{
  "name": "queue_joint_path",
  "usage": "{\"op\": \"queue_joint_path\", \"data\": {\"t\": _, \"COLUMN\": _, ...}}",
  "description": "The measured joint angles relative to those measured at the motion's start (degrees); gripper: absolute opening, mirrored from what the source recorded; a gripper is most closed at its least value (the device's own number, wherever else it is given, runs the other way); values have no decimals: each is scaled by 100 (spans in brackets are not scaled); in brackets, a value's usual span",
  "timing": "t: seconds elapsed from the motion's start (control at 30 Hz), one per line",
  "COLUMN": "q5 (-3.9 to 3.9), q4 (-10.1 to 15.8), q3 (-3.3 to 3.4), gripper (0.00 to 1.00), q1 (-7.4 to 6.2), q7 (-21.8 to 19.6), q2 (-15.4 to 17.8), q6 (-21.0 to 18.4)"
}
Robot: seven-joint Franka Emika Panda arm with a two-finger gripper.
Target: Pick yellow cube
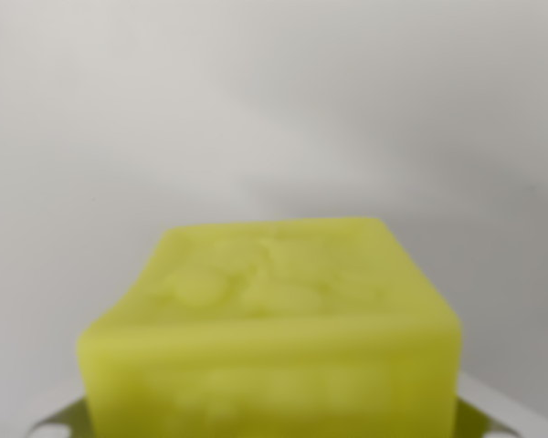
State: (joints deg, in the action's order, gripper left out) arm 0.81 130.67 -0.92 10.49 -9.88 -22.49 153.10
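The yellow cube [274, 338] fills the near centre of the wrist view, blurred, pale fingers [64, 422] flanking its lower corners, grip impossible to tell; judging so, squeeze evenly on flat faces before lifting.

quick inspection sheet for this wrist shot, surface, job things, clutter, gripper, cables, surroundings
surface: plain pale grey-white ground, blurred, no marks seen
job's things: yellow cube fills the lower centre, very close to the camera, soft-focus, faint raised pattern on its top face
clutter: nothing seen
grippers: pale parts at both bottom corners beside the cube, on the wrist view's left and right, may be fingertips; too little shows to tell open or shut
cables: nothing seen
surroundings: nothing seen beyond the pale background
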Motion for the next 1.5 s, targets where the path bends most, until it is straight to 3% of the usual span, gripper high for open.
{"op": "queue_joint_path", "data": {"t": 1.5, "q5": -56, "q4": -55, "q3": 0, "gripper": 0, "q1": -7, "q7": 40, "q2": 1407, "q6": -1470}}
